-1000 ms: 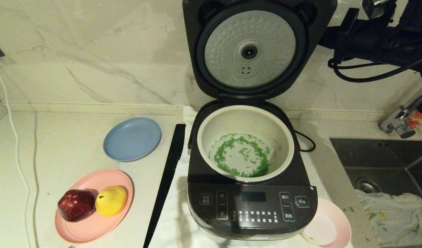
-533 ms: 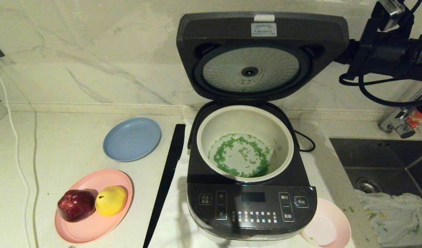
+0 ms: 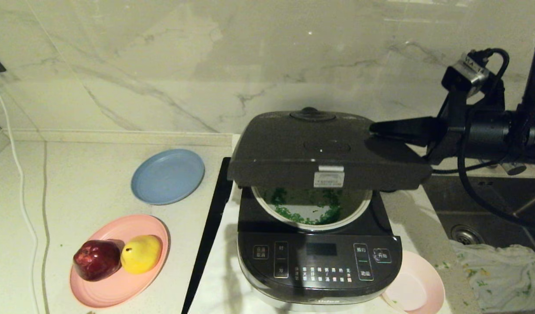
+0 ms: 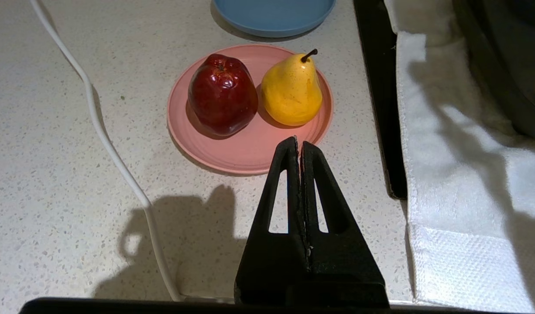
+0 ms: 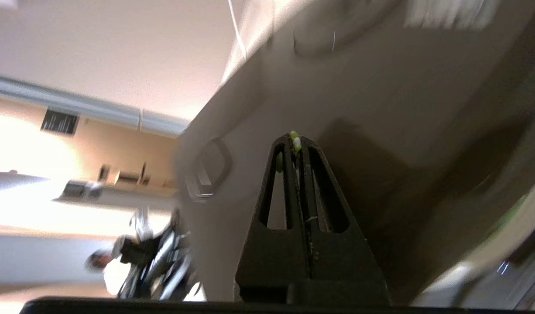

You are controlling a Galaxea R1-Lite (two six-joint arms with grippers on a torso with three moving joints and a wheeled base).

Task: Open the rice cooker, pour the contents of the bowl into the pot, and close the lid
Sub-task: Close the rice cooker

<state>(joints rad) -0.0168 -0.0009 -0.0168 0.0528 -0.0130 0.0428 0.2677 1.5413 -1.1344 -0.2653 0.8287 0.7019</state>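
The dark rice cooker [image 3: 320, 261] stands mid-counter. Its lid [image 3: 311, 152] hangs almost level just above the body, leaving a gap at the front. Through that gap I see the cream pot [image 3: 359, 210] with green bits [image 3: 293, 213] in water. My right gripper [image 3: 374, 127] is shut and rests against the lid's top at its right rear edge. In the right wrist view this gripper [image 5: 294, 140] has a few green bits stuck at its tips, with the lid [image 5: 381, 109] right behind. The pale pink bowl [image 3: 413, 288] sits empty at the cooker's front right. My left gripper [image 4: 299, 141] is shut and empty over the counter.
A blue plate [image 3: 168, 175] and a pink plate [image 3: 114, 288] with an apple and a pear lie left of the cooker. A black strip [image 3: 210, 226] runs along its left side. The sink [image 3: 490, 205] and a crumpled cloth [image 3: 503, 270] are on the right.
The lid has swung down from upright to nearly level over the pot. My right gripper came down and forward with it.
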